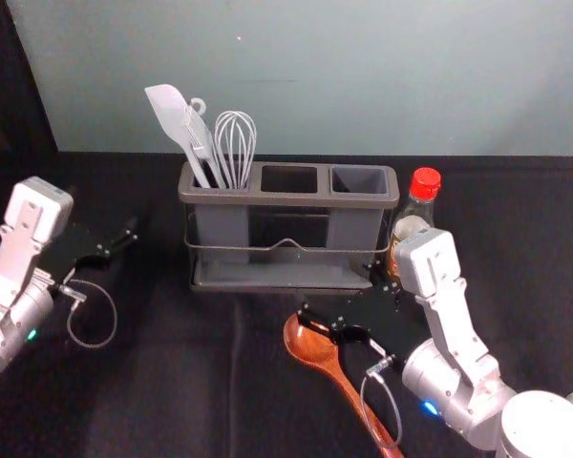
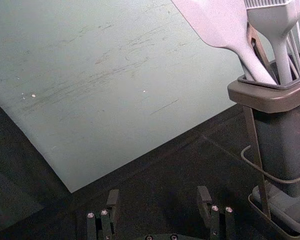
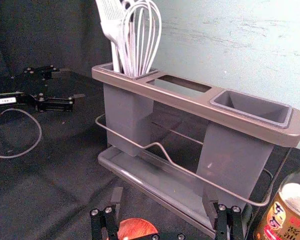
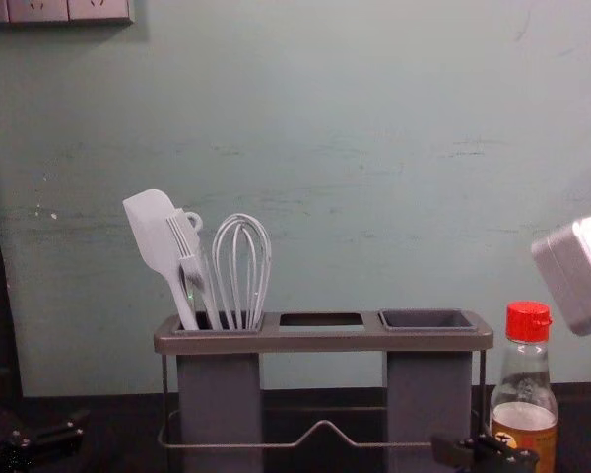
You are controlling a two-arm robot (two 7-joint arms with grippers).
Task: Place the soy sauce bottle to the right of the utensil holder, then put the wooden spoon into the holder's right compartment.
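The soy sauce bottle (image 1: 424, 196), red-capped, stands upright just right of the grey utensil holder (image 1: 286, 200); its label shows in the right wrist view (image 3: 285, 220). The wooden spoon (image 1: 344, 382) lies on the table in front of the holder, bowl toward it, handle partly behind a cable. My right gripper (image 1: 342, 296) hovers around the spoon's bowl, near the holder's front right. It is open in the right wrist view (image 3: 163, 200), the bowl (image 3: 136, 228) low between its fingers. My left gripper (image 1: 124, 237) waits left of the holder, open and empty in its wrist view (image 2: 158, 197).
A white spatula (image 1: 170, 113), a brush and a whisk (image 1: 235, 143) stand in the holder's left compartment. Its right compartment (image 4: 428, 319) holds nothing visible. Behind the black-covered table (image 1: 172, 382) rises a pale wall. The right arm extends over the table's right side.
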